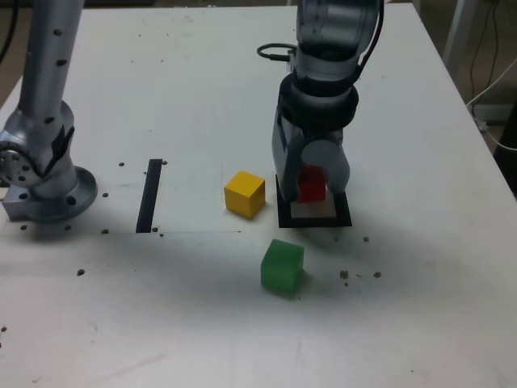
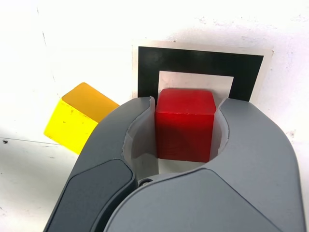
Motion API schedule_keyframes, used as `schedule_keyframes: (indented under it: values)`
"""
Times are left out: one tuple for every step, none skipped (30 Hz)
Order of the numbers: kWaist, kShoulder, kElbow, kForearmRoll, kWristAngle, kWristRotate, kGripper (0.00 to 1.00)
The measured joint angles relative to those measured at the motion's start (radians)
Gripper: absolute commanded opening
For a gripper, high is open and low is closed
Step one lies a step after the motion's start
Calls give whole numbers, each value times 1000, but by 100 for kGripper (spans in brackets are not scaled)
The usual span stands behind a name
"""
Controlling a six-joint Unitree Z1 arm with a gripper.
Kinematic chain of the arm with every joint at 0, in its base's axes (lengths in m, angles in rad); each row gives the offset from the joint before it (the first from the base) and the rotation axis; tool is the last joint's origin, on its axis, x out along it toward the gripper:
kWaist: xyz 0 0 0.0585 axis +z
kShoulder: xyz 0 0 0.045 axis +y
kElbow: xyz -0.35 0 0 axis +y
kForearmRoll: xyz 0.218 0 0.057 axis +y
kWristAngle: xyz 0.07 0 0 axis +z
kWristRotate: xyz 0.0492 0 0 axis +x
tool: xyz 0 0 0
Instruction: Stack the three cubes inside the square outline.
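The red cube [image 1: 313, 184] sits between the grey fingers of my gripper [image 1: 313, 190], which is shut on it. In the wrist view the red cube [image 2: 185, 123] fills the gap in the gripper [image 2: 187, 104], directly over the white centre of the square outline [image 2: 147, 72]. The exterior view does not show whether the cube rests on the square outline [image 1: 343, 220] or hangs just above it. The yellow cube [image 1: 245, 194] lies on the table to the exterior view's left of the outline; the yellow cube [image 2: 77, 116] also shows beside one finger. The green cube [image 1: 283, 266] lies nearer the camera.
A straight black strip [image 1: 149, 195] lies on the white table at the exterior view's left. My own metal arm's base [image 1: 44, 190] stands at the far left. Small dark specks dot the table. Cables hang past the right edge.
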Motion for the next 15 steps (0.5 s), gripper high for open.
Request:
schedule_keyframes:
  values:
    - [0,1,1,-1,-1,0,19]
    - [0,1,2,-1,-1,0,21]
    - [0,2,2,-1,-1,0,23]
    - [0,4,2,-1,-2,0,25]
    - [0,6,2,-1,-2,0,28]
    - [0,8,2,-1,-2,0,31]
    - [0,11,1,-1,-2,0,35]
    - [0,13,1,-1,-2,0,40]
    - [0,14,1,-2,-2,0,46]
    - [0,16,0,-3,-3,2,53]
    - [0,17,0,-5,-4,5,61]
    - [0,18,0,-8,-6,9,68]
    - [0,19,0,-13,-8,15,76]
    - [0,19,0,-18,-10,22,84]
    - [0,19,0,-22,-12,27,89]
